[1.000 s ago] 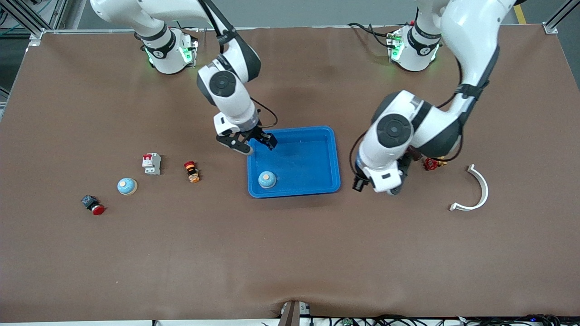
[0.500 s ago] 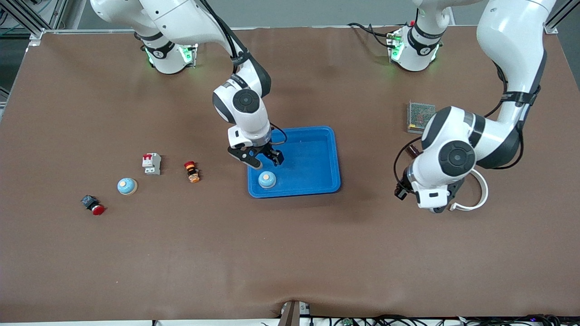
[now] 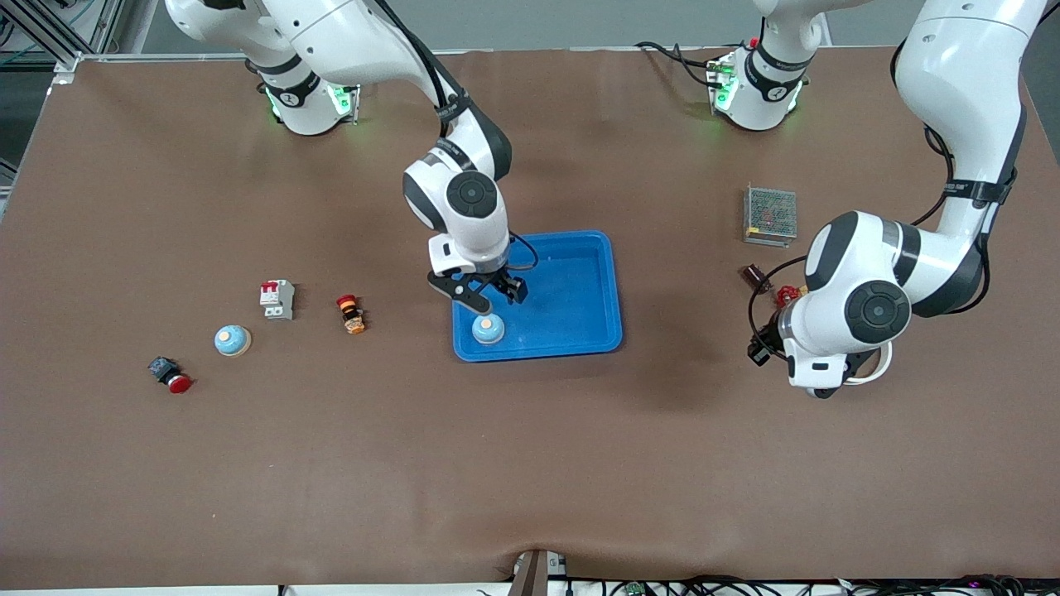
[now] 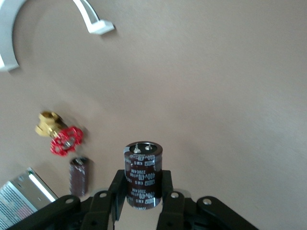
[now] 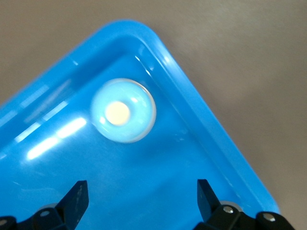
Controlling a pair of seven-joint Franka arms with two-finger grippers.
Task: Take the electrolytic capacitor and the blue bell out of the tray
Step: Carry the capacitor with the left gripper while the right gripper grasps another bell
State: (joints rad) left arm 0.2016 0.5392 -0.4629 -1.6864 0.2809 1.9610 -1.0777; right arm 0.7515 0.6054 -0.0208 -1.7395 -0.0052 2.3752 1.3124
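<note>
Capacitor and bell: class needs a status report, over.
Left gripper shut on capacitor, over bare table. Right gripper open above bell, bell in blue tray. Nothing in the way.

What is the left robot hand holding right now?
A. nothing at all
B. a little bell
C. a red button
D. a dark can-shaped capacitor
D: the left wrist view shows the left gripper clamped on a dark capacitor, standing upright between its fingers.
</note>
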